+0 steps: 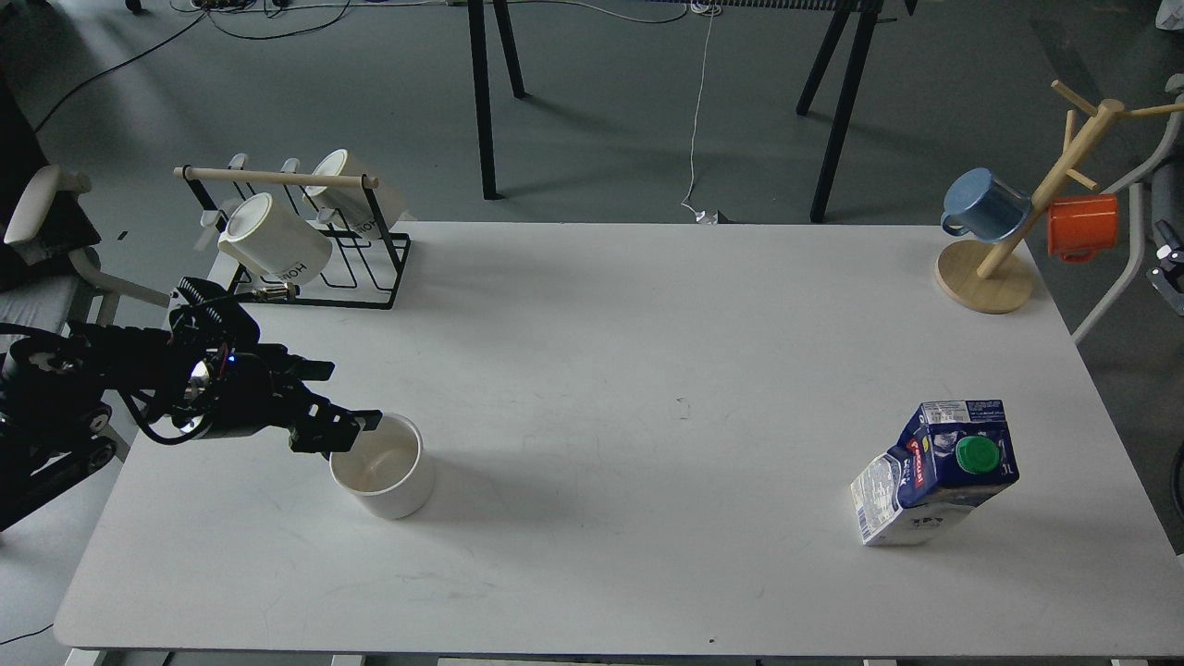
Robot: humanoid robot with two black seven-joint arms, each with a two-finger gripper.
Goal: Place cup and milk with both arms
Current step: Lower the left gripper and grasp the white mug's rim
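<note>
The cup (381,467), a plain white mug with a cream-white inside, stands upright on the white table (592,351) at the front left. Its handle is hidden. My left gripper (350,398) reaches in from the left at the cup's far-left rim. Its fingers stand apart, and the lower fingertip (363,423) is right at the rim, around nothing that I can see. The milk (934,470), a dark blue and white carton with a green cap and red label, stands at the front right. My right arm is out of view.
A black wire rack (370,268) with a wooden bar holds two cream mugs at the back left. A wooden mug tree (990,273) with a blue mug (985,205) and an orange mug (1082,227) stands at the back right corner.
</note>
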